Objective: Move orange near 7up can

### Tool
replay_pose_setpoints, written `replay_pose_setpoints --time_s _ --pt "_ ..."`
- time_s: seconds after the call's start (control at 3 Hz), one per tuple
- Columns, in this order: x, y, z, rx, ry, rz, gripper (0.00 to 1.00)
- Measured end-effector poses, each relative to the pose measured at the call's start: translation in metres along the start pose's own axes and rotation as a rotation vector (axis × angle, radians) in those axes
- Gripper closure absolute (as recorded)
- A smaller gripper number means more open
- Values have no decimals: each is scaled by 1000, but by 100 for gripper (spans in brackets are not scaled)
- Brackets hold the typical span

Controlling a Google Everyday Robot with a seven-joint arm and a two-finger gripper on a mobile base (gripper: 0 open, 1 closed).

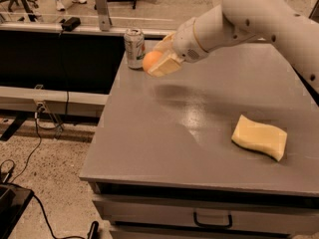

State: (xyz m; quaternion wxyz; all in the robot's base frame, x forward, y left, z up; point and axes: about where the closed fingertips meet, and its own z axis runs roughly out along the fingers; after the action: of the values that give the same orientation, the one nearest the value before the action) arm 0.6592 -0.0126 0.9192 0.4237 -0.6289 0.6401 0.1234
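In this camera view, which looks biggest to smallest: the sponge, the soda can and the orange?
1. sponge, though it's nearest the camera.
2. 7up can.
3. orange, partly hidden in the gripper, which holds it over the table, beside the can.

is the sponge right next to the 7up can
No, the sponge lies far off to the right, while the gripper holds the orange beside the 7up can at the back left.

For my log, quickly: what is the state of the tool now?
The tool is closed on the orange, just right of the 7up can.
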Motion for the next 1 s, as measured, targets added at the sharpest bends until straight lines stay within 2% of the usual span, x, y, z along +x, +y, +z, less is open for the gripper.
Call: replay_pose_setpoints --time_s 0.33,0.67,1.0 --pt "13 -25 20 89 20 97 100" --pt "15 -40 40 118 0 168 100" --pt "16 -47 53 117 -20 208 85"
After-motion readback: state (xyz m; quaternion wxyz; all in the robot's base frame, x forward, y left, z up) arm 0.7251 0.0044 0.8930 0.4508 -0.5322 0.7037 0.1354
